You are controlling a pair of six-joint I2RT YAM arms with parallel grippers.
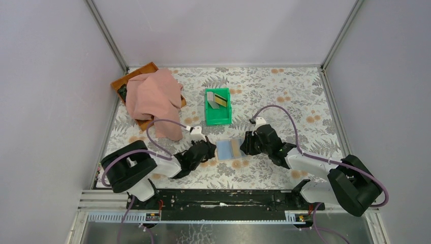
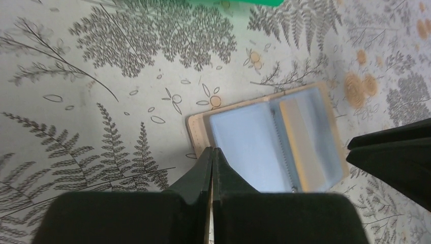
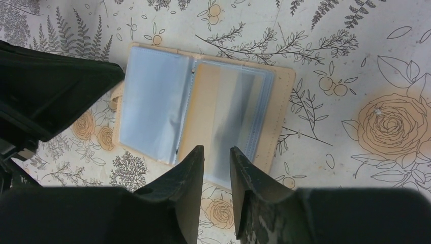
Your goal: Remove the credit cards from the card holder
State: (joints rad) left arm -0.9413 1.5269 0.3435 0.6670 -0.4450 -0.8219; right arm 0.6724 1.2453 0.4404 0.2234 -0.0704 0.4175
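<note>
Between my two pincers: the card holder (image 3: 152, 96) lies open and flat on the table (image 1: 284, 101), pale blue sleeves up.
My left pincer (image 2: 212, 150): clenched tight with nothing between the fingers. Its tips sit at the holder's near left edge, apparently pinning it, though I cannot be sure they touch.
My right pincer (image 3: 216, 151): fingers parted by a narrow gap, grasping nothing that I can see. The tips are over the near edge of the right-hand sleeve.
Card left inside: none that I can make out; the tan holder shows through the clear sleeve just ahead of the right tips.
Step in hand: by my judgement, getting a hold on any card still inside while the left pincer steadies the holder.
Next move calls for: finding any card's edge, closing on the card alone and drawing it out. I cannot tell which side of the sleeve opens.
Beyond both pincers: a green bin (image 1: 218, 118) holding loose cards (image 1: 217, 100), well apart from the holder.
Far off past the left pincer: a pink cloth (image 1: 155, 96) draped over a wooden tray (image 1: 136, 74), out of the way.
In the way: the thin sleeve. I might pinch the plastic with any card, or the holder might slide.
</note>
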